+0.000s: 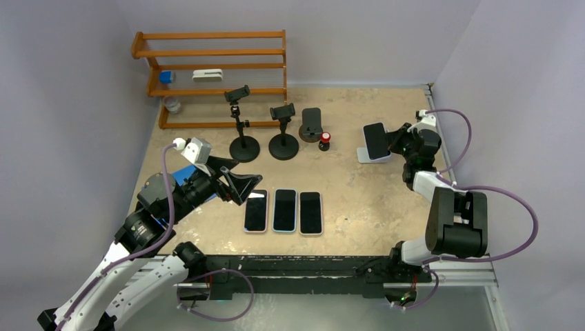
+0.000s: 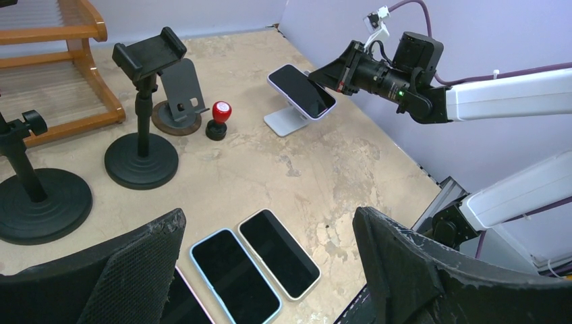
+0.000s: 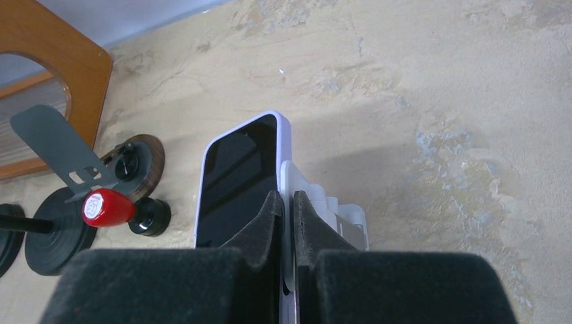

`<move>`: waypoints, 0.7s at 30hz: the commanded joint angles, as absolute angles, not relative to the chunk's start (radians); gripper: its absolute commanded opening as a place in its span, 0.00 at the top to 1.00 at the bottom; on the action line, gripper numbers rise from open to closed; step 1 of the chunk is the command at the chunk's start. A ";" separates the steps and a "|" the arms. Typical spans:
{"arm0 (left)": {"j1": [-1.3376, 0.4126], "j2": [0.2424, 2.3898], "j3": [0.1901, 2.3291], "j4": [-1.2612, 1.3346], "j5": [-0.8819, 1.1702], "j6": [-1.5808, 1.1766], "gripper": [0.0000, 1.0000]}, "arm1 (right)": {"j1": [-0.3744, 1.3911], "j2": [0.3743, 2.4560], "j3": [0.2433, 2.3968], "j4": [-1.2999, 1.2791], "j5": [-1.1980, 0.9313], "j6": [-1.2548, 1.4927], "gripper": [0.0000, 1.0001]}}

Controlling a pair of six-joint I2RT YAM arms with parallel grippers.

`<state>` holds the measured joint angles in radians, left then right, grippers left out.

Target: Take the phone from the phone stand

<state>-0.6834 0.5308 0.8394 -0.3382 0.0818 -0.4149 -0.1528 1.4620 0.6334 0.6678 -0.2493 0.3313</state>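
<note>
A phone (image 1: 376, 139) in a pale lilac case leans, screen up, on a white phone stand (image 1: 365, 157) at the right of the table. My right gripper (image 1: 394, 141) is shut on the phone's right edge. In the right wrist view one finger (image 3: 264, 216) lies on the phone's (image 3: 239, 179) screen and the other sits behind it, against the stand (image 3: 345, 219). The left wrist view shows that grip from the side, with the phone (image 2: 301, 91) still resting on the stand (image 2: 283, 121). My left gripper (image 1: 243, 185) hangs open just left of three phones lying flat.
Three phones (image 1: 284, 209) lie side by side at the front middle. Two black tripod holders (image 1: 243, 148) (image 1: 283, 146), a dark grey stand (image 1: 310, 124) and a red-topped stamp (image 1: 324, 141) stand behind them. A wooden rack (image 1: 210, 69) fills the back left.
</note>
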 commanded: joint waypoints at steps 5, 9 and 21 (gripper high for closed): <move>-0.690 0.529 0.842 -0.297 0.076 -0.397 0.07 | -0.135 1.470 0.650 0.565 -0.255 0.310 1.00; -0.692 0.526 0.843 -0.297 0.076 -0.397 0.07 | -0.134 1.459 0.640 0.580 -0.259 0.311 1.00; -0.691 0.734 0.785 -0.119 0.381 -0.720 0.12 | -0.135 1.451 0.624 0.591 -0.275 0.334 1.00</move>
